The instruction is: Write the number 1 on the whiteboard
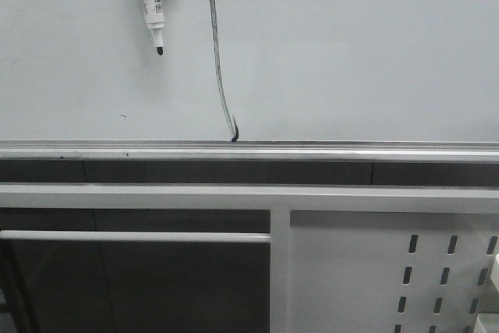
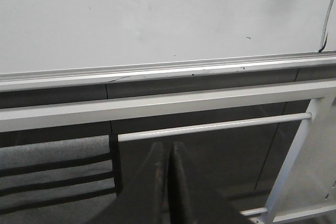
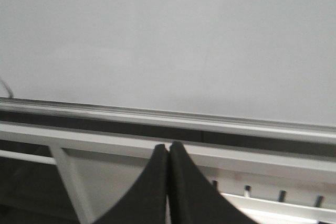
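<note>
Judging from the finished stroke, the writing looks done: the number 1 [image 1: 220, 60] runs down the whiteboard [image 1: 351, 44] almost to its silver rail [image 1: 312, 151], with a marker [image 1: 150, 1] beside its top. Both arms sit low in front of the board; the left gripper [image 2: 169, 156] has its fingers pressed together on nothing, the stroke far off to its right, and the right gripper [image 3: 168, 156] is likewise closed and empty, the stroke's tail at its far left. Finishing well probably means keeping clear so nothing smears the ink
</note>
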Robot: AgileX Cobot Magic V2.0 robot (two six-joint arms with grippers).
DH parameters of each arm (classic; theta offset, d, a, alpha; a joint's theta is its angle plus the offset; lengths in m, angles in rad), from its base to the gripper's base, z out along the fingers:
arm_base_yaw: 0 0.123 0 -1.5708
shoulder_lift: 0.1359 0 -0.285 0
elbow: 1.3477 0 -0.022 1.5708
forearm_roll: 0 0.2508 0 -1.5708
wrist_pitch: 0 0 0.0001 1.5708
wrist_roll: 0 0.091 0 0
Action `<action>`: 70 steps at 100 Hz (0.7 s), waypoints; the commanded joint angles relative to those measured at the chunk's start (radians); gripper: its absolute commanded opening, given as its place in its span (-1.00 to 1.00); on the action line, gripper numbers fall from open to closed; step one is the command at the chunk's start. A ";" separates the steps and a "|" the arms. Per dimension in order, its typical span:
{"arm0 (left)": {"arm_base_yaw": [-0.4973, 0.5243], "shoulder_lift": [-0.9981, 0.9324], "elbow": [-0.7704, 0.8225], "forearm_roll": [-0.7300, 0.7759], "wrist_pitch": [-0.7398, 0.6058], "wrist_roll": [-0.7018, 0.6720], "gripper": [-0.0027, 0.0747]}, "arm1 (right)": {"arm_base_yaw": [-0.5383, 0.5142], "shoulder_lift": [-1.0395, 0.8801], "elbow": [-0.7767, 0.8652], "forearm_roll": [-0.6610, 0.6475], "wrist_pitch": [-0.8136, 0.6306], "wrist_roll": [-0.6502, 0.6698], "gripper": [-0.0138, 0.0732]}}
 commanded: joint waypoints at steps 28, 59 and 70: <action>0.001 -0.021 0.034 -0.015 -0.046 -0.009 -0.98 | -0.060 -0.121 0.011 0.093 0.207 -0.016 -0.82; 0.001 -0.021 0.034 -0.015 -0.046 -0.009 -0.98 | -0.065 -0.138 0.011 0.047 0.195 -0.024 -0.82; 0.001 -0.021 0.034 -0.015 -0.046 -0.009 -0.98 | -0.065 -0.138 0.011 0.047 0.195 -0.024 -0.82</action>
